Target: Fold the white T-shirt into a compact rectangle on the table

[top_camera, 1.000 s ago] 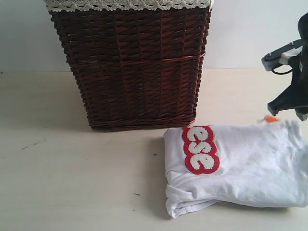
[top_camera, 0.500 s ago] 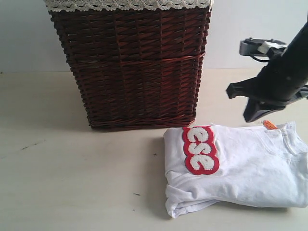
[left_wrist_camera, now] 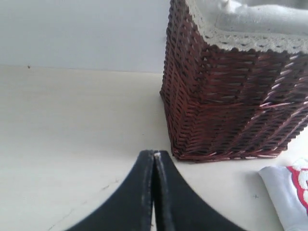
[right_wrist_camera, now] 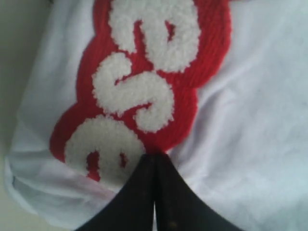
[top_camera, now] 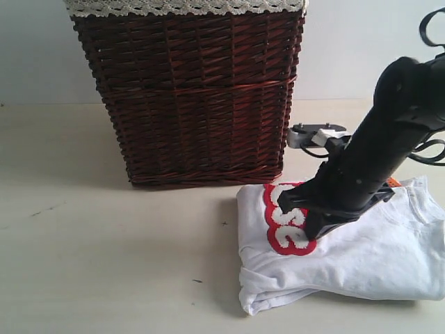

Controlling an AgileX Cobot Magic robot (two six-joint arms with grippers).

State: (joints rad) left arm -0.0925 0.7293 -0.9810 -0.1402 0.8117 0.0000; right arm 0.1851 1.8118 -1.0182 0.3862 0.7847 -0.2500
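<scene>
The right tool point(top_camera: 311, 231) was clenched, its two black fingers pressed flat together with nothing between them. It hung on a black arm that slanted down from the right of the exterior view. In its own wrist view the joined tips point(right_wrist_camera: 154, 157) sat at the edge of the red patch with fuzzy white letters point(right_wrist_camera: 144, 72), over the cloth. Whether they actually touched the fabric was hard to say from either view; they looked at least very close to it.

The white cotton crew-neck T-shirt point(top_camera: 375, 250) lay folded into a rough rectangle on the pale cream matte desk point(top_camera: 104, 243), just in front of the right front corner of the basket and running off toward the right edge of the exterior view. Its layers showed stacked along the near left edge, and the red patch point(top_camera: 279, 243) lay on top at its left end, partly covered by the arm.

The dark brown woven wicker basket point(top_camera: 195, 90) stood upright on the desk behind the shirt, with a white lace-trimmed fabric liner point(top_camera: 181, 7) folded over its rim.

The left tool point(left_wrist_camera: 154, 153) was likewise clenched and empty, its fingers meeting in a thin seam. It hovered over bare desk point(left_wrist_camera: 72, 120) near the basket point(left_wrist_camera: 231, 106); a corner of the T-shirt point(left_wrist_camera: 284, 192) showed off to one side, well apart from it.
</scene>
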